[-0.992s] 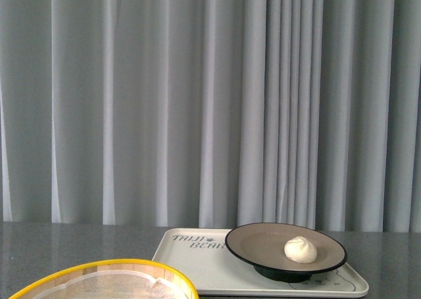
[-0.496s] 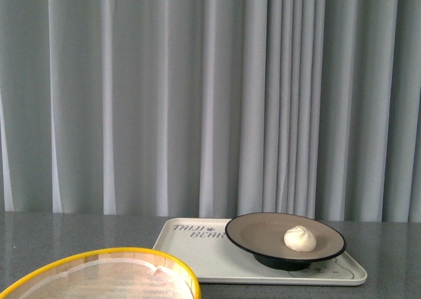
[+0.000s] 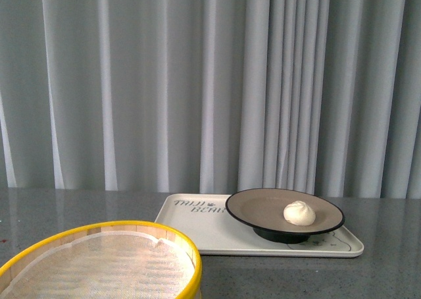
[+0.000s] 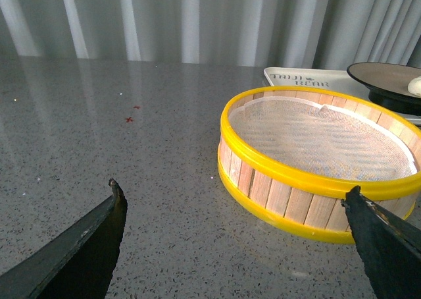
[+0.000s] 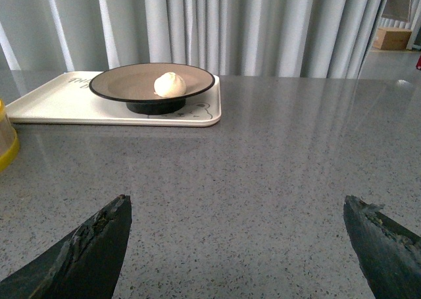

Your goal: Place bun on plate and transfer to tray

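Observation:
The cream-white bun (image 3: 299, 213) lies on the beige black-rimmed plate (image 3: 253, 205). The plate stands on the right part of the cream-white tray (image 3: 197, 228) with dark lettering. All three also show in the right wrist view: bun (image 5: 170, 84), plate (image 5: 122, 83), tray (image 5: 59, 101). The left wrist view shows the tray's corner (image 4: 296, 79), the plate's edge (image 4: 378, 75) and a sliver of the bun (image 4: 415, 85). My left gripper (image 4: 235, 192) is open and empty over the table beside the steamer. My right gripper (image 5: 238, 200) is open and empty, well short of the tray. Neither gripper shows in the front view.
A yellow-rimmed bamboo steamer (image 3: 105, 263) with a white liner stands at the front left, also in the left wrist view (image 4: 316, 161). Grey speckled tabletop (image 5: 276, 154) stretches around. Grey curtains (image 3: 197, 81) hang behind. A cardboard box (image 5: 393, 38) lies far off past the table.
The front view has tilted downward: table, tray, plate and steamer sit higher in the picture and more of the steamer shows. The bun stays on the plate on the tray.

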Available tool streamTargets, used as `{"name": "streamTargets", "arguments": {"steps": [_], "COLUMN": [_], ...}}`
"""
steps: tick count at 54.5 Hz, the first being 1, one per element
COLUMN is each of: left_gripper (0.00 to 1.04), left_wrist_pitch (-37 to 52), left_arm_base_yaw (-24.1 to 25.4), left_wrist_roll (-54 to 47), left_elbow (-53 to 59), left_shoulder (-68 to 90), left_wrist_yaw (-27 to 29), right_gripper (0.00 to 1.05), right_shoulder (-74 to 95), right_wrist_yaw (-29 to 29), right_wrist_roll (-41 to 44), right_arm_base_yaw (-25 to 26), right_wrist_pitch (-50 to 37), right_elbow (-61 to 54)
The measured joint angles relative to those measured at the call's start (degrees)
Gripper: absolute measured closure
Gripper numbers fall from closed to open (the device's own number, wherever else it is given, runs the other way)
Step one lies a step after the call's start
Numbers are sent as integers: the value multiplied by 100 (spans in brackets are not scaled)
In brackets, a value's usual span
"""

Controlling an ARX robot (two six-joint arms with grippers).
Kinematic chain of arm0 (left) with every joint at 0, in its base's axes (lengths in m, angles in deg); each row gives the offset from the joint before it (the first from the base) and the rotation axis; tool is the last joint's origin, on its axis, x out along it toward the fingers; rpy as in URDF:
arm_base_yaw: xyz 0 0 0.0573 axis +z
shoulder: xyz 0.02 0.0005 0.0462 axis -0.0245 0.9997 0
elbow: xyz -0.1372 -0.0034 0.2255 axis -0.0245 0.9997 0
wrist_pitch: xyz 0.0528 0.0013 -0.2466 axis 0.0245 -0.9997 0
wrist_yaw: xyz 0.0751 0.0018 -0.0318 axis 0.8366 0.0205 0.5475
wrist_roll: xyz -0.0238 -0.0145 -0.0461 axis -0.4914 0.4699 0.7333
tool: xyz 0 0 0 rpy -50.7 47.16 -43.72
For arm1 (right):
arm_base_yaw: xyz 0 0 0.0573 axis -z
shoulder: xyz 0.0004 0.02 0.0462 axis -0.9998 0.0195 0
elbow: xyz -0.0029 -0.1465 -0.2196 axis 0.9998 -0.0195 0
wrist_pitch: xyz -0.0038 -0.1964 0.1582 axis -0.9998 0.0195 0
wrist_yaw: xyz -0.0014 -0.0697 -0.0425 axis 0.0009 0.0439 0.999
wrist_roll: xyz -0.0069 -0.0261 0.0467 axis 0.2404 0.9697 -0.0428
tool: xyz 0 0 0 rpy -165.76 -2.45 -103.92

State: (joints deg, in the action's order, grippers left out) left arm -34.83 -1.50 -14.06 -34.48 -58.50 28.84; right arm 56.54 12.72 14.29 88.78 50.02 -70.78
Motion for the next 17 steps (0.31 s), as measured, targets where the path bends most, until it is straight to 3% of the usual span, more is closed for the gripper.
{"name": "streamTargets", "arguments": {"steps": [17], "left_gripper": [7], "left_wrist_pitch": [0], "left_arm_base_yaw": [0], "left_wrist_roll": [0], "left_elbow": [0], "left_shoulder": [0], "left_wrist_yaw": [0], "right_gripper": [9], "right_shoulder": [0], "right_wrist_yaw": [2], "right_wrist_roll": [0], "right_arm_base_yaw": [0], "right_wrist_pitch": [0], "right_elbow": [0]}}
